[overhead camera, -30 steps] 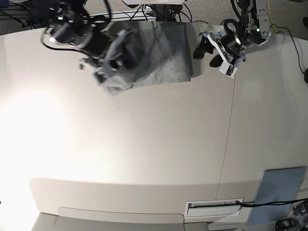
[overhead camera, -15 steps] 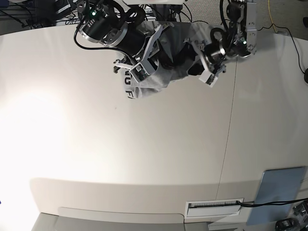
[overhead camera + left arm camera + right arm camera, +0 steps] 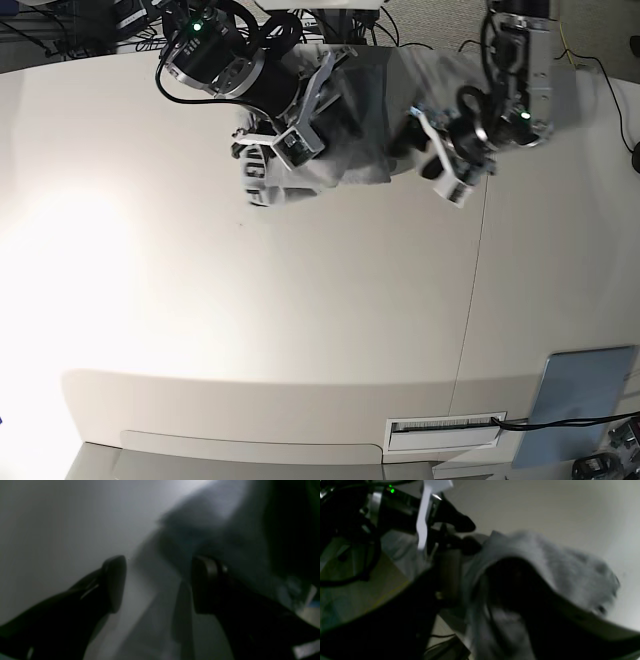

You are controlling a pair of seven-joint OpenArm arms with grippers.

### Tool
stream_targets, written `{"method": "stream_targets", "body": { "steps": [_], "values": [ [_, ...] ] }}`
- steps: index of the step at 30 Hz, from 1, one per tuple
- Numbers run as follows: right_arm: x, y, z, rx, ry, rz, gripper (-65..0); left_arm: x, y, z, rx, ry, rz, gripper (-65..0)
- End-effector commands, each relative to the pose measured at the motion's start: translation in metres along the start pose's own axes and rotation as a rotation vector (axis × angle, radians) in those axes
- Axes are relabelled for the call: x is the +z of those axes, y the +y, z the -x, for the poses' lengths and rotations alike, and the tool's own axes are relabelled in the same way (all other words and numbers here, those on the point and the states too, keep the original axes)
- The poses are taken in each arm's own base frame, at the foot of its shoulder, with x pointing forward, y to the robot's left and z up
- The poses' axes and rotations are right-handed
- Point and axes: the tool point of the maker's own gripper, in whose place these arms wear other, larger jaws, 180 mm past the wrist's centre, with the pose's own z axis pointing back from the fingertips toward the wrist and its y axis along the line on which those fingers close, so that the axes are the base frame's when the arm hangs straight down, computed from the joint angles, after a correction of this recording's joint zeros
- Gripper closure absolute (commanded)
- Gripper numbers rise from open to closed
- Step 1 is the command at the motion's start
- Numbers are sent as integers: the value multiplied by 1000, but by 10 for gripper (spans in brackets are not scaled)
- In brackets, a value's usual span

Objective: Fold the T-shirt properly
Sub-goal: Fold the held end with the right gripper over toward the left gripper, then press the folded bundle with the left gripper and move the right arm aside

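Right now your T-shirt (image 3: 345,140) sits bunched at the far edge of the desk (image 3: 300,330), draped over your right gripper (image 3: 275,150); whether that gripper pinches the cloth, you cannot tell. Your left gripper (image 3: 158,585) is spread wide beside the shirt, holding nothing.

We have 3 views. The base camera hangs high above and looks straight down on the pale tabletop (image 3: 300,330), far enough to take in both arms at the far edge. The left wrist camera sits just behind the left end effector (image 3: 158,585), looking along its dark fingers (image 3: 113,582) at very close, blurred range. The right wrist camera looks across bunched T-shirt (image 3: 545,562) toward the other arm, which the base view shares.
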Motion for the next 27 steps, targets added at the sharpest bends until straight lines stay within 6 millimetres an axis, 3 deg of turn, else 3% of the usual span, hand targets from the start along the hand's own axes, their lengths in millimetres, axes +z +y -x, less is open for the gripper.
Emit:
{"method": "stream_targets", "body": {
  "steps": [1, 7, 11, 15, 19, 23, 27],
  "values": [
    [3, 3, -13, -1, -57, -10, -293, 8, 2, -19, -12, -62, 9, -410],
    [4, 14, -20, -39, -99, -74, -292, 43, 33, -35, 48, -128, -30, -410],
    [4, 3, -16, -10, -75, -16, -292, 60, 33, -38, 84, -148, 31, -410],
    [10, -38, -3, -7, -18, 170, -292, 67, 13, -35, 91, -138, 148, -410],
    [31, -89, 9, -48, 14, 351, -292, 69, -11, -39, 47, -142, 204, -405],
    [69, -143, 26, -85, 52, 547, -292, 72, -40, -50, -62, -149, 229, -373],
    [118, -190, 46, -96, 124, 735, -292, 58, -58, -59, -85, -173, 217, -373]
  ]
}}
